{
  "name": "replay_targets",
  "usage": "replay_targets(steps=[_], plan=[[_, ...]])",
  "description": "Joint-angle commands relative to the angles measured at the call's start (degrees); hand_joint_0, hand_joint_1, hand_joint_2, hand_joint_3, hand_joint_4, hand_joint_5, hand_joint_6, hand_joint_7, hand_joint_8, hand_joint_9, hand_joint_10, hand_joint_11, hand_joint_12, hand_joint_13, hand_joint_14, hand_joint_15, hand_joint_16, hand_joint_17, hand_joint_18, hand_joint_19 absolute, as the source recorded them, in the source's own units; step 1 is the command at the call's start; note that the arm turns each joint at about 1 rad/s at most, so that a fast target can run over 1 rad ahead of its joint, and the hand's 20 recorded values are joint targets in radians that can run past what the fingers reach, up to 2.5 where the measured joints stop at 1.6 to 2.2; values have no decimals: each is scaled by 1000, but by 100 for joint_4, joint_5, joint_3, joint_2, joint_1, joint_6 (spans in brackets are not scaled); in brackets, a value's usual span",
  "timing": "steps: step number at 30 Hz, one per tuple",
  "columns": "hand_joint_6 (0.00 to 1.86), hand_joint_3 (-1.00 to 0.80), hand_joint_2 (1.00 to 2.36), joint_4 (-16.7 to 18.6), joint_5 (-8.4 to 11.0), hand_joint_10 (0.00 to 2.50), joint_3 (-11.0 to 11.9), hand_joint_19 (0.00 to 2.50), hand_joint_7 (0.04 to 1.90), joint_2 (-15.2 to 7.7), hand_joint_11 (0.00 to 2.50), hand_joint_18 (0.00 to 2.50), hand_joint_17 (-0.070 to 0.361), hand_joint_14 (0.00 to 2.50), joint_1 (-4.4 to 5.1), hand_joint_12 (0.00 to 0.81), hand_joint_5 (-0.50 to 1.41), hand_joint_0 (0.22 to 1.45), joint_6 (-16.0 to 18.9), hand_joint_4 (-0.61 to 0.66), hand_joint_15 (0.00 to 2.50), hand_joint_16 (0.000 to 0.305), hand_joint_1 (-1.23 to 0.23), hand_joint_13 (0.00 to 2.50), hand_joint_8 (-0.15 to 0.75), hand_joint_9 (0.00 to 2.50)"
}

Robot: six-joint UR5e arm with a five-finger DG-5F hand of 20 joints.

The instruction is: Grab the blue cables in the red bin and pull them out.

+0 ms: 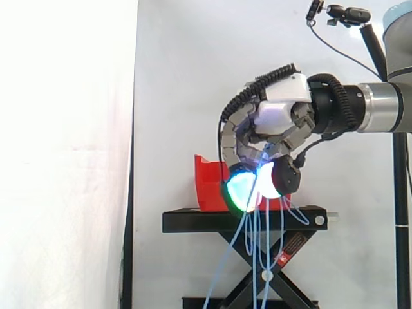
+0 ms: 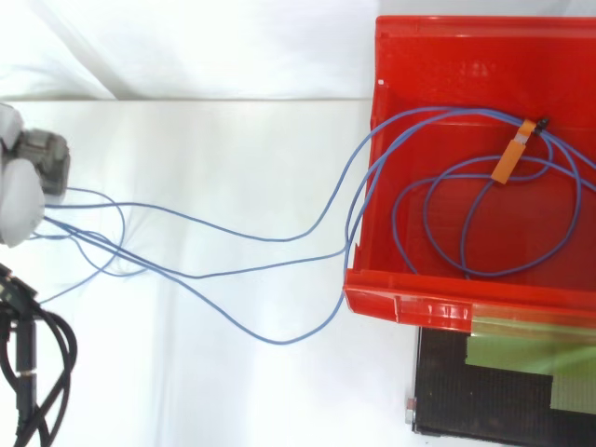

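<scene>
Pinching the blue cables [image 2: 279,240] between curled fingers, the hand [image 1: 283,116] hung near the black stand [image 1: 193,221]. Strands crossed the front wall of the red bin [image 2: 400,303], where loops and an unreadable orange tag [image 2: 510,158] lay, before a white curtain [image 1: 180,96].

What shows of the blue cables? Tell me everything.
The blue cables are thin, glossy, flexible strands. They are pinched in the curled fingers of the hand, with strands hanging down past the black stand. They run slack over the front wall of the red bin; loops lie inside, bundled by an orange tag.
</scene>
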Motion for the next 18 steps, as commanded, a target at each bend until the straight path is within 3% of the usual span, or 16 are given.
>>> replay_targets(steps=[1, 2, 4, 6, 11, 18], plan=[[827, -1000, 1000, -298, 237, 2500, 2, 1235, 409, 1, 498, 1094, 92, 2500, 30, 356, 722, 853, 1772, 301, 452, 41, -986, 986, 311, 594], [827, -1000, 1000, -483, 368, 2500, 2, 1237, 408, 1, 497, 1093, 91, 2500, 47, 355, 722, 853, 2045, 293, 426, 40, -985, 989, 318, 596], [828, -1000, 1000, -1010, 773, 2500, 2, 1240, 409, -8, 498, 1094, 90, 2500, 135, 356, 722, 853, 2976, 295, 434, 40, -985, 989, 318, 596], [826, -1000, 1000, -1212, 922, 2500, -7, 1248, 411, 1, 482, 1092, 90, 2500, 170, 356, 723, 852, 3381, 295, 433, 40, -983, 987, 319, 598], [815, -1000, 1000, -1502, 1045, 2500, -7, 1242, 415, 1, 490, 1091, 93, 2500, 223, 352, 729, 843, 3855, 296, 435, 41, -970, 987, 320, 598], [771, -1000, 1000, -1722, 1054, 2500, 2, 1199, 440, 1, 490, 1077, 95, 2500, 232, 360, 745, 816, 4066, 290, 427, 42, -922, 989, 321, 604]])
